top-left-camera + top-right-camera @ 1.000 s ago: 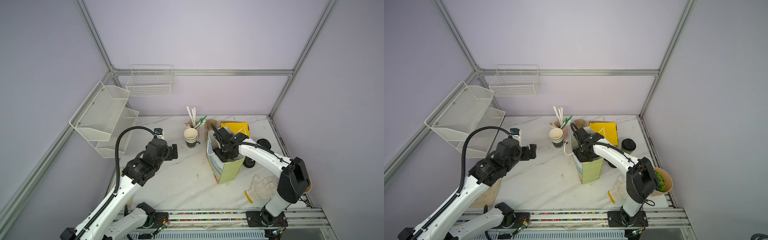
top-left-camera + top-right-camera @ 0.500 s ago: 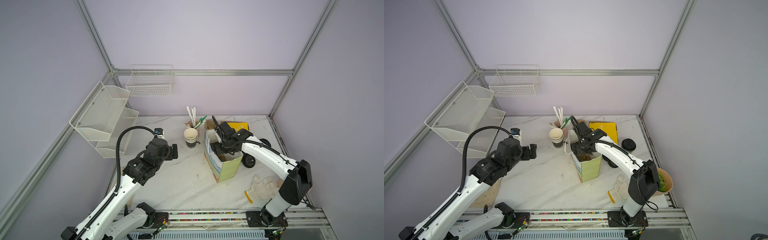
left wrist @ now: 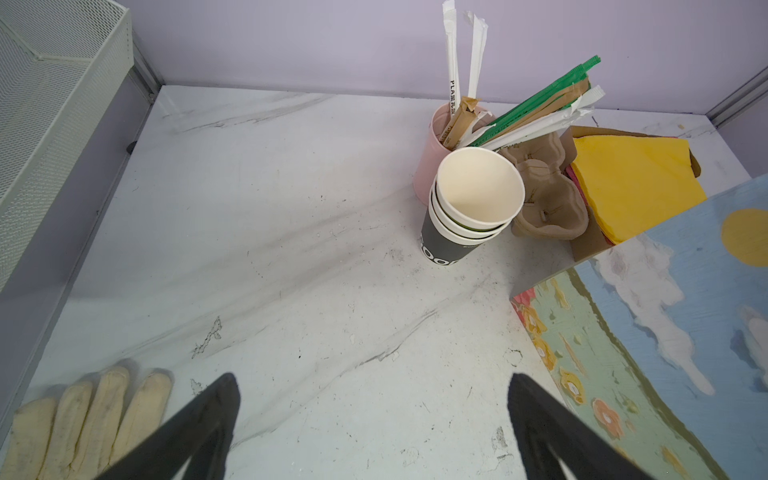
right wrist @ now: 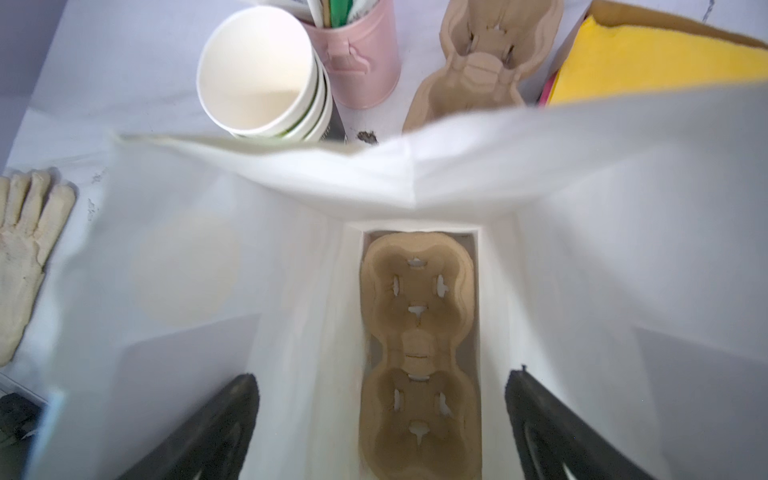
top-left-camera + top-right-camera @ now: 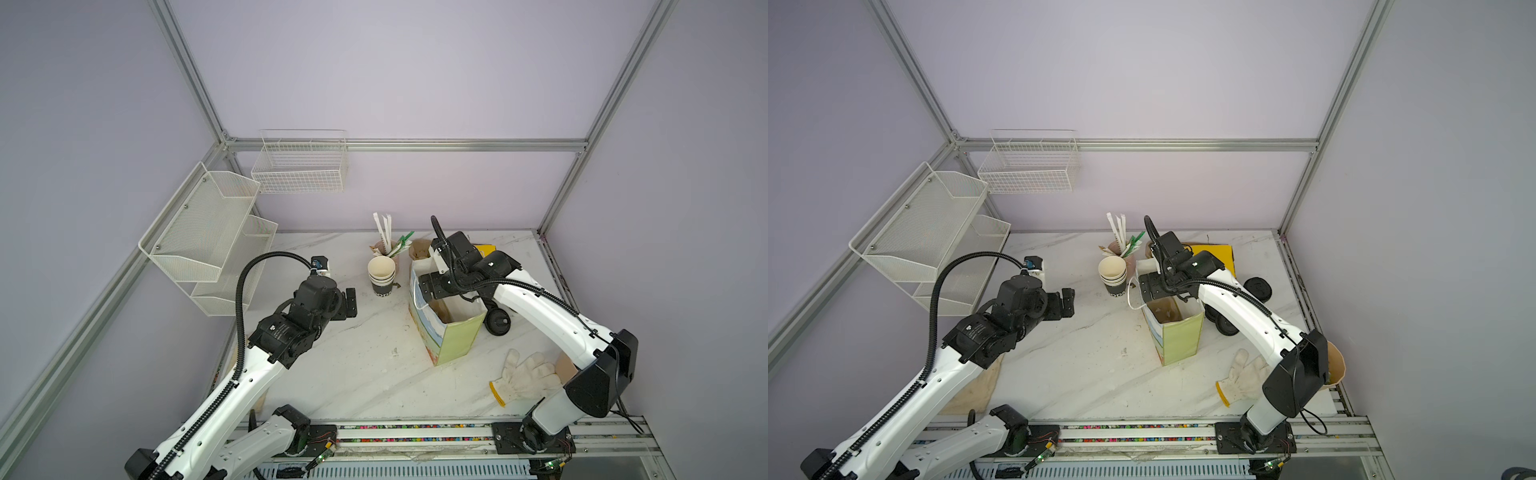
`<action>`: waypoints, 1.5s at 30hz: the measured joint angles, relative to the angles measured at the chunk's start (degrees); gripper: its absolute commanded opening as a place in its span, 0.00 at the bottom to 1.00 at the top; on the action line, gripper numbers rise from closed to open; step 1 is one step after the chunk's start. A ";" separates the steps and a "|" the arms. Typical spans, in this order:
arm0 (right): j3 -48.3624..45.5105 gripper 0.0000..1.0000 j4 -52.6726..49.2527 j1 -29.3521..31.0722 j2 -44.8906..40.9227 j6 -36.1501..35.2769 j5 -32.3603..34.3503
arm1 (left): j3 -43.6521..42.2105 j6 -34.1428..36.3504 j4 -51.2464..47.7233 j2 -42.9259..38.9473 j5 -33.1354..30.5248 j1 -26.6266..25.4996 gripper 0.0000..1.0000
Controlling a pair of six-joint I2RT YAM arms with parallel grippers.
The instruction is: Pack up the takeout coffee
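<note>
The takeout coffee stands at the table's right, under a black lid. A paper bag (image 5: 453,345) (image 5: 1179,340) with painted sides stands open at the table's middle right. My right gripper (image 5: 428,286) (image 5: 1148,286) hovers open over the far left of its mouth. In the right wrist view the right gripper (image 4: 380,374) looks down the white inside of the bag (image 4: 582,208) at a brown cup carrier (image 4: 417,332) lying on its bottom. My left gripper (image 5: 347,303) (image 5: 1065,303) (image 3: 370,376) is open and empty above bare table, left of the bag.
Nested cups (image 5: 381,274) (image 3: 473,199) and a pink cup of straws (image 3: 428,158) stand behind the bag, beside a second carrier (image 3: 548,203) and yellow napkins (image 5: 1214,255). Black round things (image 5: 1258,286) lie right of the bag, a glove (image 5: 525,380) at front right. Wire baskets (image 5: 208,232) hang left.
My right gripper has come up out of the bag and drawn toward its far left rim, staying open. The left arm has not moved.
</note>
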 measured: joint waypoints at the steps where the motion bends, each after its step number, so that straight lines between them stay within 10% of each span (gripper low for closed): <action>1: 0.85 0.96 -0.02 0.00 0.00 -0.07 0.09 | 0.00 0.00 0.00 0.04 0.04 0.00 1.00; 20: 9.99 0.96 6.21 0.04 -9.88 0.35 -4.09 | 0.00 0.00 0.00 0.44 0.31 0.26 1.00; 33: 11.93 0.95 -3.06 -1.68 -14.34 7.39 16.87 | 0.00 0.00 0.00 0.61 2.03 0.33 1.00; 45: 6.82 0.81 -11.76 -2.97 -14.97 10.25 14.53 | 0.00 0.00 0.00 0.85 2.51 0.33 1.00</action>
